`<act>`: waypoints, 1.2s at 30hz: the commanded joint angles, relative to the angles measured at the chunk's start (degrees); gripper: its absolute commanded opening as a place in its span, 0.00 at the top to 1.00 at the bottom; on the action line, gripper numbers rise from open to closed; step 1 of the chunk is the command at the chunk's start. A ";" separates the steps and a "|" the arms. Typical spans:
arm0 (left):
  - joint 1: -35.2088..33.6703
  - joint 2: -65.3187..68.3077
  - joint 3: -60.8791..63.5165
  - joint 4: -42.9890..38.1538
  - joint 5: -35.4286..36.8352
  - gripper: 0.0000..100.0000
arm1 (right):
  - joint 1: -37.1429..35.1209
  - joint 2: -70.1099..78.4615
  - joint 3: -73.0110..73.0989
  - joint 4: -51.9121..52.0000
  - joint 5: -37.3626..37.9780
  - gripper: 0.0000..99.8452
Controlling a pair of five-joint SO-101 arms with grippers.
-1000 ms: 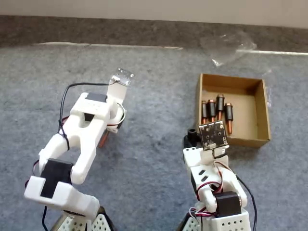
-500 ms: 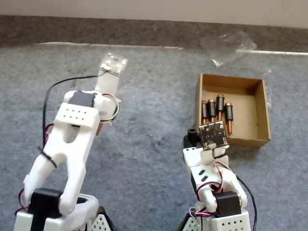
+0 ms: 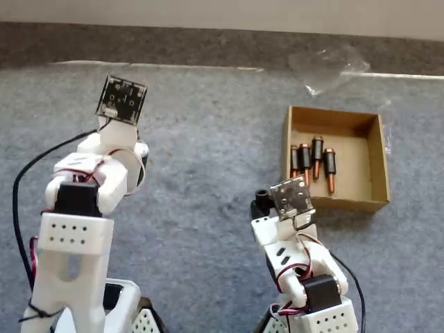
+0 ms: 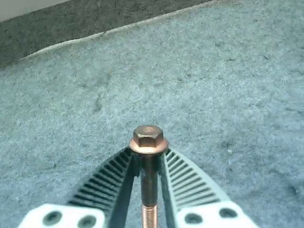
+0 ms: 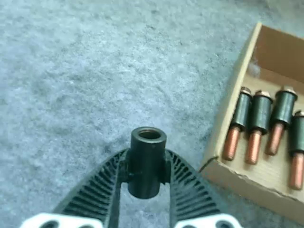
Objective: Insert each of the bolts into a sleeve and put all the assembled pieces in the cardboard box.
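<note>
My left gripper (image 4: 148, 159) is shut on a copper bolt (image 4: 148, 140), its hex head pointing away from the wrist over bare grey carpet. In the high view the left arm (image 3: 94, 182) stands raised at the left. A black sleeve (image 5: 147, 161) sits in my shut right gripper (image 5: 147, 166), open bore facing outward; from above the sleeve (image 3: 262, 199) lies just left of the cardboard box (image 3: 331, 114). Several assembled pieces (image 3: 312, 163) lie side by side in the box (image 5: 251, 187), and the same pieces (image 5: 261, 118) show beside the right gripper.
A crumpled clear plastic bag (image 3: 326, 68) lies behind the box near the far edge of the grey carpet (image 3: 208, 139). A wide stretch of carpet separates the two arms.
The left arm has swung left and lifted, its wrist now turned upward with the bolt still held. The right arm has shifted slightly left with the sleeve.
</note>
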 commanded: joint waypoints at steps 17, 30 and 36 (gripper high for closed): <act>6.29 -22.81 8.75 -7.65 -0.09 0.99 | -17.10 -0.04 3.82 -18.68 0.44 1.00; 6.29 -26.15 8.75 -13.27 -0.09 0.99 | -23.96 -0.04 9.63 -38.73 0.70 1.00; 6.73 -27.38 8.84 -14.42 0.18 0.99 | -23.96 -0.04 9.63 -44.26 0.79 1.00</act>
